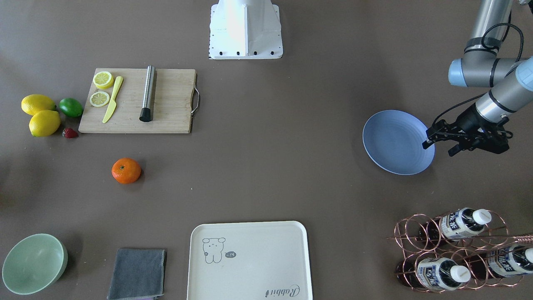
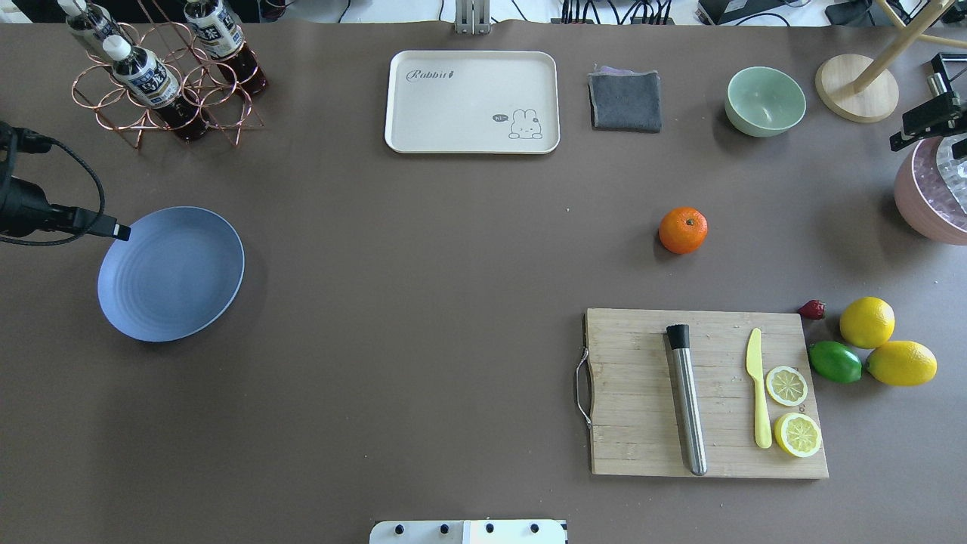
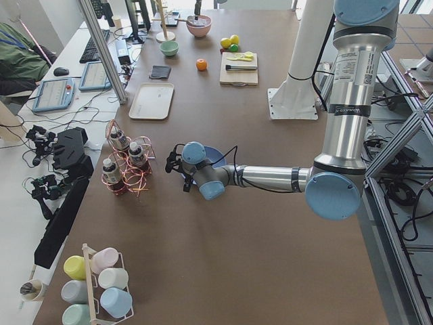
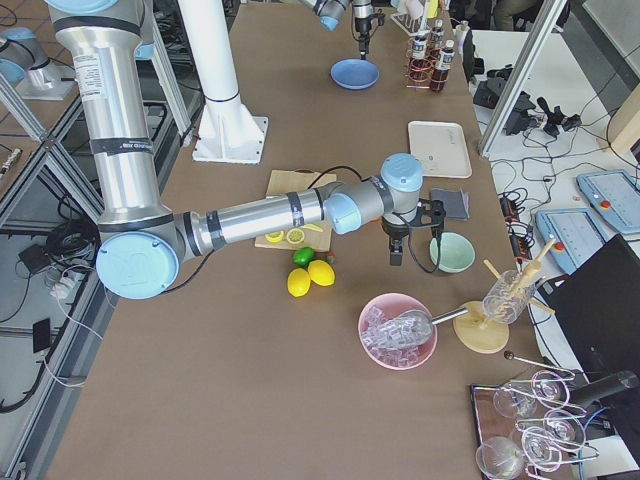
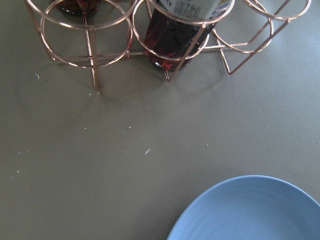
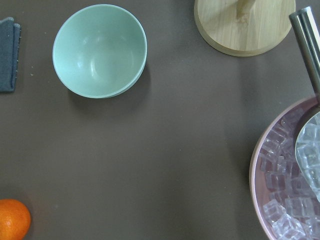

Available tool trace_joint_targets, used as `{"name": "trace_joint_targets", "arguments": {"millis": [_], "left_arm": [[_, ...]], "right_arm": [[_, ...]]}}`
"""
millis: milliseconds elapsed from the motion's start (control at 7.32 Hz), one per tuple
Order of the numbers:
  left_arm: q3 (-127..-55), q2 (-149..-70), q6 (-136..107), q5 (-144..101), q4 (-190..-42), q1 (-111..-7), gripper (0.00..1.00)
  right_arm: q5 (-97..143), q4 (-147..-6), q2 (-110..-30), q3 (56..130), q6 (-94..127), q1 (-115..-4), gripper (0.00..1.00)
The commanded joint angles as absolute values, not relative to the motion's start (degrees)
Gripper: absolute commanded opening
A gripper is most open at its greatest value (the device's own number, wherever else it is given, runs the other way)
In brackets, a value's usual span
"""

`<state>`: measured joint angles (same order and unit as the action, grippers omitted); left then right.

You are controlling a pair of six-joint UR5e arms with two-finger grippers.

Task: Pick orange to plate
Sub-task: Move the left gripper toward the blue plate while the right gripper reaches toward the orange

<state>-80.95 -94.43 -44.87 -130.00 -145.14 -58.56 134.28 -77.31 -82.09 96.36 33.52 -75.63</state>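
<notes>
The orange [image 1: 126, 170] lies alone on the brown table in front of the cutting board; it also shows in the overhead view [image 2: 683, 230] and at the lower left corner of the right wrist view [image 6: 12, 219]. Far across the table rests the blue-lavender plate [image 1: 395, 141] [image 2: 170, 273], with nothing on it. My left gripper [image 1: 438, 148] hovers at the plate's outer rim, fingers apart and holding nothing. My right gripper [image 4: 393, 250] hangs between the mint bowl and the pink ice bowl, well away from the orange; its fingers are apart.
A wooden cutting board [image 2: 706, 393] carries a steel cylinder, a yellow knife and lemon slices. Lemons [image 2: 866, 322], a lime and a strawberry lie beside it. Along the far edge are a cream tray [image 2: 472, 101], a grey cloth, a mint bowl [image 2: 764, 100] and a copper bottle rack [image 2: 162, 79].
</notes>
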Motion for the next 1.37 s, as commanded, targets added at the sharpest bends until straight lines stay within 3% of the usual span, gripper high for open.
{"name": "trace_joint_targets", "arguments": {"millis": [0,547,683,820,957,1230], "left_arm": [[-80.3,-94.4,-44.8,-130.3,-144.8,-57.7,0.98],[-79.2,-94.6,-44.7,-130.1,-145.0,-55.6,0.98],[-79.3,-94.5,-44.7,-130.1,-145.1,-55.5,0.79],[-79.4,-94.4,-44.7,-130.4,-145.2,-55.5,0.27],[-79.3,-94.4,-44.6,-130.5,-145.1,-55.5,0.0],[-79.6,-94.2,-44.7,-130.5,-145.2,-55.5,0.0]], "right_arm": [[134.1,-77.2,-82.1,96.3,33.8,-75.2,1.0],[133.9,-77.2,-82.0,96.3,34.0,-75.0,1.0],[133.9,-77.2,-82.0,96.3,34.0,-75.0,1.0],[134.0,-77.2,-82.0,96.4,34.0,-75.0,1.0],[134.0,-77.2,-82.0,96.7,34.8,-75.0,1.0],[134.1,-77.2,-82.1,96.9,35.7,-75.0,1.0]]}}
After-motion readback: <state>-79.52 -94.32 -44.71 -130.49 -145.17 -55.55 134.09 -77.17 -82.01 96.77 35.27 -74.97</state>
